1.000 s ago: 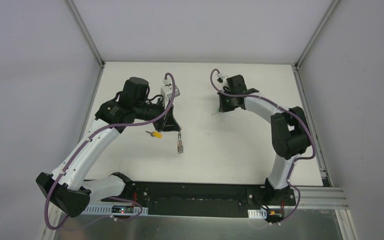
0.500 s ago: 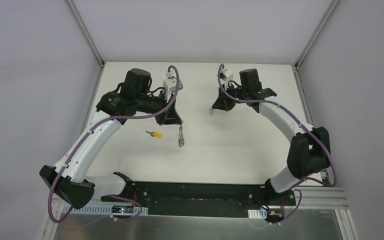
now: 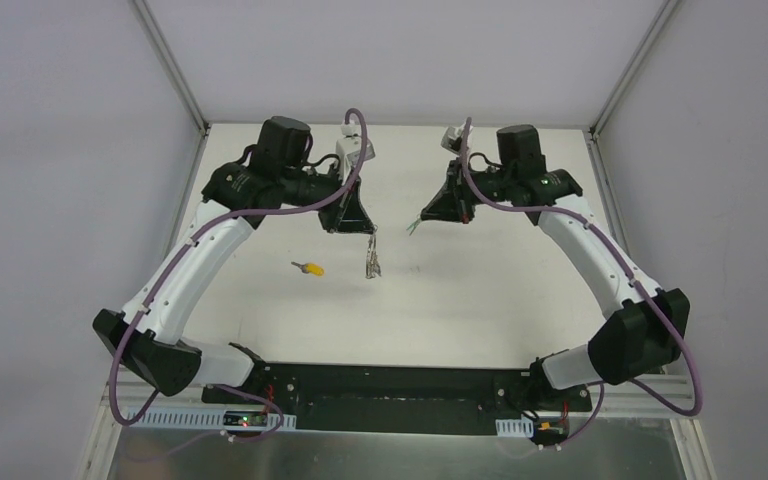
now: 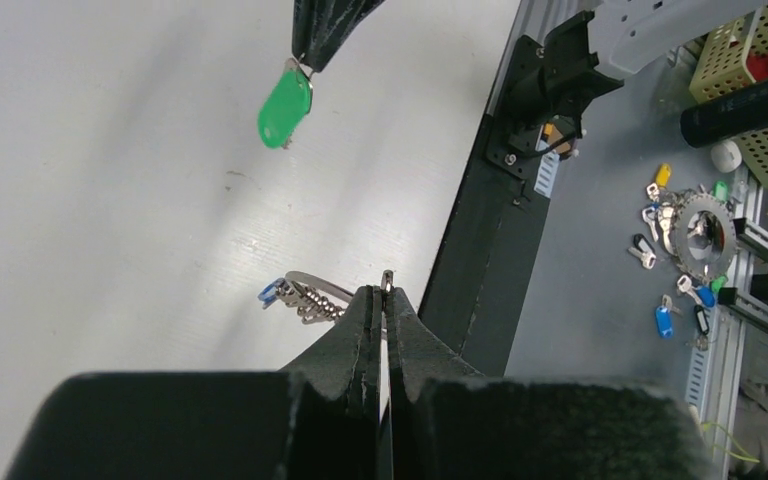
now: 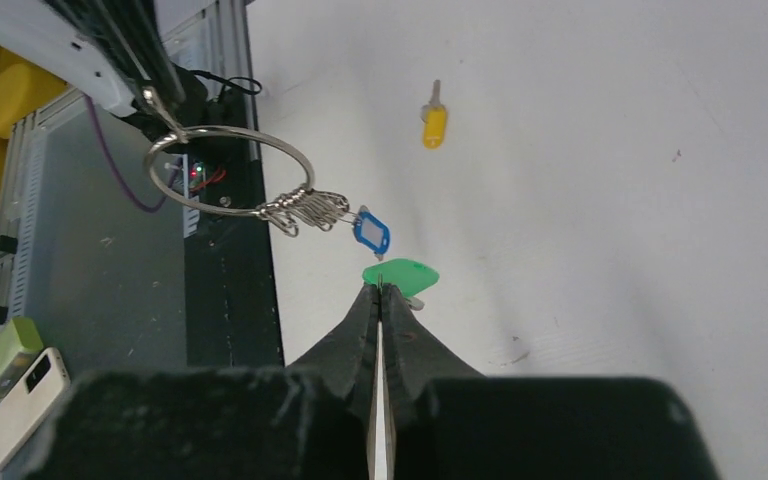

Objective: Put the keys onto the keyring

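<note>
My left gripper (image 3: 358, 226) is shut on the rim of the keyring (image 5: 230, 170), a thin silver ring that hangs in the air with a fan of small silver wire loops and a blue-headed key (image 5: 371, 232). In the left wrist view the ring (image 4: 315, 283) curves away left of my closed tips (image 4: 385, 290). My right gripper (image 5: 380, 288) is shut on the green-headed key (image 5: 401, 274), held in the air a short way right of the ring (image 3: 371, 257). The yellow-headed key (image 3: 309, 268) lies loose on the white table, left of the ring.
The white table (image 3: 480, 300) is walled by grey panels at the back and sides. A black base rail (image 3: 390, 385) runs along the near edge. Off the table, the left wrist view shows a pile of spare keys (image 4: 685, 250) and a yellow basket (image 4: 760, 60).
Both arms rose and swung toward each other. The left gripper carried the keyring up and right. The right wrist turned, bringing the green key nearer the ring. The yellow key stayed put.
</note>
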Controlling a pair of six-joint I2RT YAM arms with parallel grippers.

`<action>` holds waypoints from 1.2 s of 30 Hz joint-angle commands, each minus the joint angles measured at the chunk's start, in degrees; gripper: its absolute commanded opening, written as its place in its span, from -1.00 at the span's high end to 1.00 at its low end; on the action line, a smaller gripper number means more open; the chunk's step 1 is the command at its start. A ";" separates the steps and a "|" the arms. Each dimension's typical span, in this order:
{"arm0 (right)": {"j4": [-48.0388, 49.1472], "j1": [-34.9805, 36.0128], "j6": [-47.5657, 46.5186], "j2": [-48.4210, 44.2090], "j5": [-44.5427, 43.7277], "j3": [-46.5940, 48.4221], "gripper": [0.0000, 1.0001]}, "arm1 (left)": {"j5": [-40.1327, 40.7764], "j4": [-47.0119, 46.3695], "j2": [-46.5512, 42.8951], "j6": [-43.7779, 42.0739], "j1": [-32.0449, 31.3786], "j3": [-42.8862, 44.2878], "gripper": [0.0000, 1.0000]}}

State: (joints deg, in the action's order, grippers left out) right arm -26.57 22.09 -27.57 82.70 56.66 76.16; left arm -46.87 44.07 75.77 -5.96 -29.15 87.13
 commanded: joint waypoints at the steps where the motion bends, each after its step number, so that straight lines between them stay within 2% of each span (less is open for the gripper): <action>1: -3.64 1.01 -1.79 -3.13 8.01 5.19 1.00 | -4.95 0.50 1.80 4.30 0.05 4.71 1.00; 8: -5.91 3.73 -6.83 -7.10 7.17 4.31 1.00 | -7.64 -8.02 1.16 16.73 -0.78 0.57 1.00; 13: -7.82 5.21 -11.93 -9.65 4.89 2.74 1.00 | -7.27 -11.20 0.67 20.35 -2.33 -1.73 1.00; 18: -12.13 6.68 -15.69 -9.40 2.49 6.03 1.00 | -6.62 -13.49 -0.11 22.84 -2.49 -3.19 1.00; 21: -12.39 7.57 -15.76 -9.13 1.32 6.85 1.00 | -6.76 -15.61 -0.35 26.11 -2.49 -3.85 1.00; 30: -7.71 8.19 -14.99 -11.97 -1.41 1.45 1.00 | -8.88 -29.59 0.71 44.53 -3.03 -8.61 1.00; 36: -6.08 8.23 -13.51 -12.98 -1.37 0.44 1.00 | -8.86 -34.59 2.33 48.82 -4.07 -10.81 1.00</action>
State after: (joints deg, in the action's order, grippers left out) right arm -35.64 30.00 -40.99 72.18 55.02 76.75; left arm -53.84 16.78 77.69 36.95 -32.34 77.49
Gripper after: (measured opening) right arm 0.007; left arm 0.011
